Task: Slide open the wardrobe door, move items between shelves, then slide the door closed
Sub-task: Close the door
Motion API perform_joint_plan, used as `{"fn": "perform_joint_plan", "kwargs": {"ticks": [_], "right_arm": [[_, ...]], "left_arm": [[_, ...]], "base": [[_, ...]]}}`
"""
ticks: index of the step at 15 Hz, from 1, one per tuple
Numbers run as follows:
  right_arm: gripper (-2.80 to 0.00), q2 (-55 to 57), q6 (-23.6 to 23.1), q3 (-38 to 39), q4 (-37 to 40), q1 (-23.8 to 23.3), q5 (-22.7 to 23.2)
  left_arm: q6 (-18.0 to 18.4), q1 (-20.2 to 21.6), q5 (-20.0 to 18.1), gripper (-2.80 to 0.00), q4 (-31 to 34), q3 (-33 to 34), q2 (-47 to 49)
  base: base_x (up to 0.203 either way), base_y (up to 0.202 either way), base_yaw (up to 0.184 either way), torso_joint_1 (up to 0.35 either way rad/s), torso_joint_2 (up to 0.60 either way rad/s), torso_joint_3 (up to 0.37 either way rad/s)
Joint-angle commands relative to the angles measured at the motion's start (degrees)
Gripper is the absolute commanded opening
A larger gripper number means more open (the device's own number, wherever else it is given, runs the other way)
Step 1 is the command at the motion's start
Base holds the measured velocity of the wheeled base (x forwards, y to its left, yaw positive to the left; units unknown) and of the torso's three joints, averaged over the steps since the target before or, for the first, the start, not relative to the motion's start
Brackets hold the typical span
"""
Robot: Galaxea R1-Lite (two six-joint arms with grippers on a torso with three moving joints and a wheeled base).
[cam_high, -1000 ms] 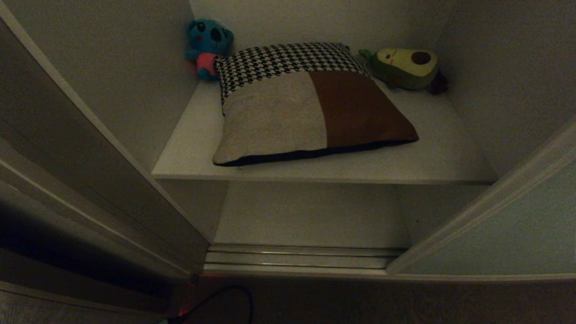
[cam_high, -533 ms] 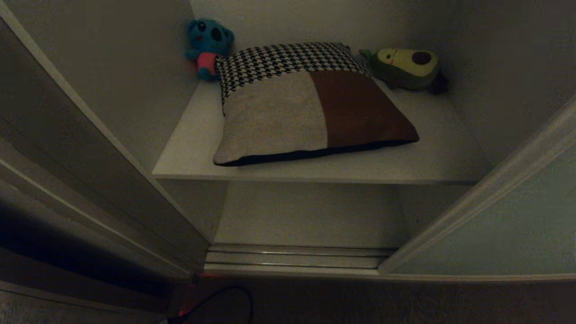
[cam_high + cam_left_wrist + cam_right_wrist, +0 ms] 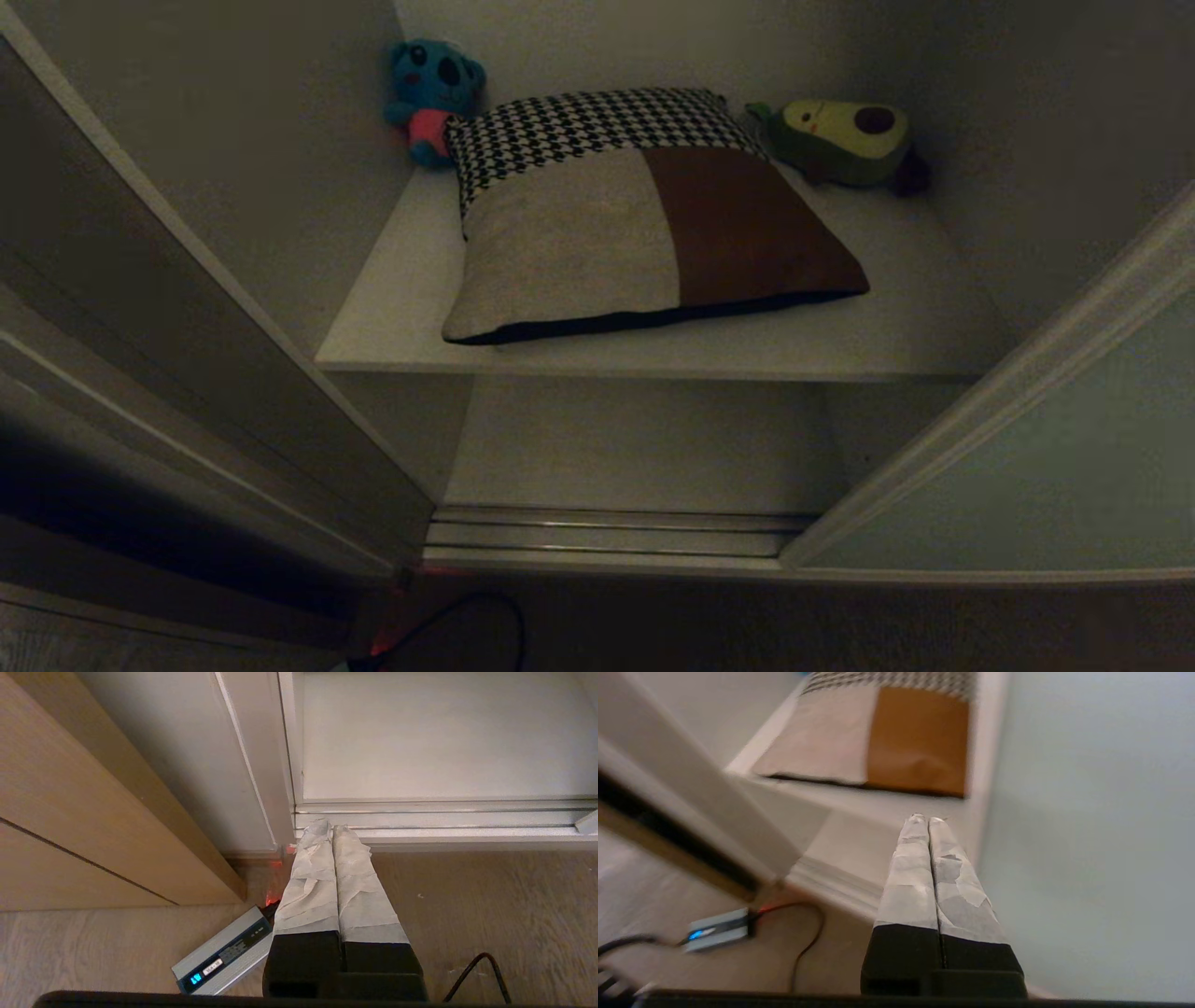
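The sliding wardrobe door [image 3: 1027,485] stands at the right of the opening, and its pale frame edge [image 3: 971,415] covers the right end of the shelves. On the upper shelf [image 3: 392,317] lies a cushion [image 3: 644,224] with a houndstooth band, cream and brown patches and a black underside. The lower shelf [image 3: 644,448] is bare. My right gripper [image 3: 924,819] is shut and empty, right beside the door panel [image 3: 1087,835], pointing toward the cushion [image 3: 878,732]. Low over the floor, my left gripper [image 3: 328,828] is shut and empty. Neither gripper shows in the head view.
A blue plush toy [image 3: 431,98] and an avocado plush [image 3: 845,135] sit at the back corners of the upper shelf. The ribbed floor track [image 3: 607,537] runs along the front. A grey power brick [image 3: 224,952] with its cable lies on the wood floor by the brown side panel [image 3: 70,812].
The sliding door's edge has shifted left across the opening, covering more of the shelves' right end. The cushion and toys have not moved.
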Motion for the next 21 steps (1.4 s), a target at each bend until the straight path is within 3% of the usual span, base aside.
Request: {"fn": "perform_joint_plan", "kwargs": {"ticks": [1, 13, 15, 18, 21], "right_arm": [[-2.8, 3.43, 0.05, -0.11, -1.3, -0.08, -0.68], [-2.8, 9.8, -1.74, -1.83, -2.54, 0.16, -2.74], [-2.8, 9.72, -1.57, -1.78, -2.4, 2.36, -3.11], [-2.8, 9.89, -1.74, -1.26, -2.45, 9.63, -11.85], [-2.8, 11.1, -1.66, -1.28, -2.64, 10.2, -13.29]], "left_arm": [[0.03, 0.0, -0.03, -2.8, 0.02, 0.0, -0.01], [0.03, 0.0, -0.03, -2.8, 0.02, 0.0, -0.01], [0.03, 0.0, -0.03, -2.8, 0.02, 0.0, -0.01], [0.03, 0.0, -0.03, -2.8, 0.02, 0.0, -0.01], [0.03, 0.0, -0.03, -2.8, 0.02, 0.0, -0.01]], "base": [[0.0, 0.0, 0.0, 0.0, 0.0, 0.0], [0.0, 0.0, 0.0, 0.0, 0.0, 0.0], [0.0, 0.0, 0.0, 0.0, 0.0, 0.0], [0.0, 0.0, 0.0, 0.0, 0.0, 0.0], [0.0, 0.0, 0.0, 0.0, 0.0, 0.0]]}}
